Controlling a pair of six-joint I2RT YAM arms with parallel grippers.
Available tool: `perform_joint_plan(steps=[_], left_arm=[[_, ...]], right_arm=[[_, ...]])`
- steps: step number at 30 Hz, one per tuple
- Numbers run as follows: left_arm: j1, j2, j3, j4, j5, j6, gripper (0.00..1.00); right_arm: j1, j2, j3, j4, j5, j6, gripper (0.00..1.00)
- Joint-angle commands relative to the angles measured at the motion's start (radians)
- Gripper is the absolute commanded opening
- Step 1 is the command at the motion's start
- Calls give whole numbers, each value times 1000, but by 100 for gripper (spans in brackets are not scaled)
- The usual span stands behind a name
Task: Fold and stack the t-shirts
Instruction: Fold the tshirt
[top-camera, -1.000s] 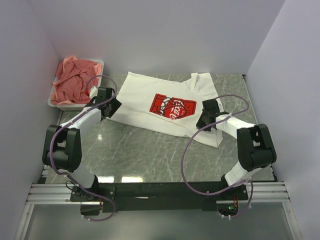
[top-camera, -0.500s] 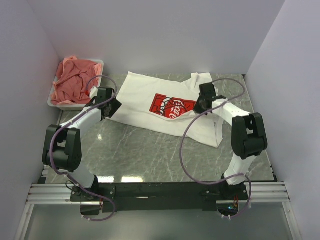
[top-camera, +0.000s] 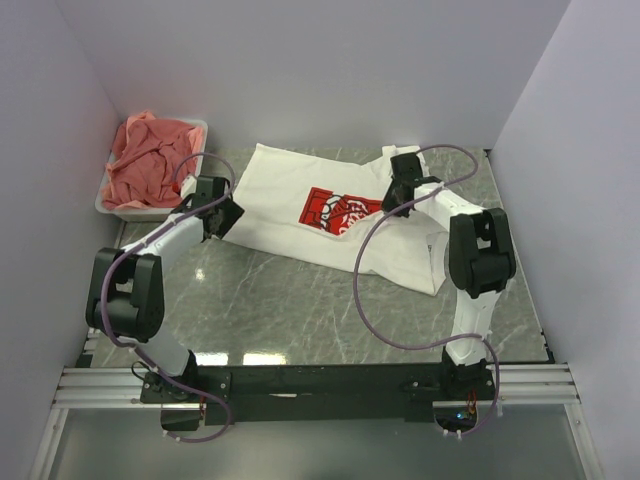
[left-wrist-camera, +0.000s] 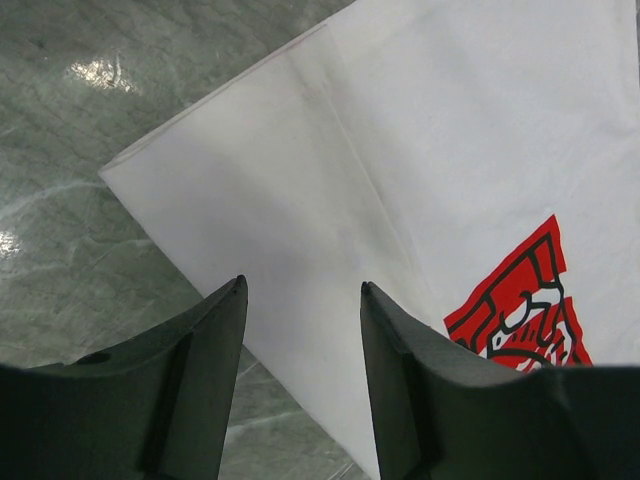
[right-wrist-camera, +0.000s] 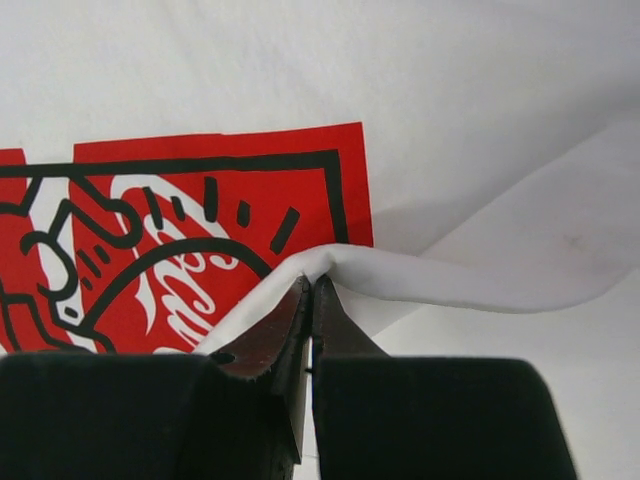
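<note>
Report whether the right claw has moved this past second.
Yes. Seen from above, the right claw, shut on the white t-shirt, went toward the far edge of the table.

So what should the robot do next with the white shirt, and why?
Probably carry the pinched edge across and lay it down. The right gripper is shut on a raised fold of the white t-shirt, just over the red print, so that fold looks unfinished. The left gripper is open above a shirt corner.
</note>
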Motion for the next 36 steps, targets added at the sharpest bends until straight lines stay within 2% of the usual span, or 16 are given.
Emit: perform_joint_plan(steps=[1,10,14,16,17,18,19,21,22,24,30,33,36], left_arm=[[-3,19,23,13,18,8,54],[-2,57,17,18,15,-1,54],[-2,65,16,15,12,0,54],[-2,66,16,13,9,0,55],[-2,68,16,13,8,0,55],[-2,71,14,12,8,-1,55],[-2,71,14,12,8,-1,55],[-2,69,14,13,6,-1,55],[-2,69,16,13,6,-1,55],[-2,65,17,12,4,-3,56],[5,54,8,10,0,-7,56],[9,46,-1,6,-3,-7,56],[18,31,-10,-5,-17,-7,56]], right_arm=[[5,-2,49,10,42,-9,0],[5,0,37,44,84,-12,0],[7,3,60,44,99,-31,3],[5,9,72,42,102,-43,8],[5,10,77,44,99,-48,18],[5,13,83,36,101,-51,23],[5,15,92,32,104,-58,35],[5,12,92,33,116,-71,48],[4,1,97,33,118,-81,59],[2,-13,98,38,119,-92,66],[2,-80,62,21,112,-89,61],[14,-80,43,21,92,-85,55],[30,-62,52,18,98,-89,54]])
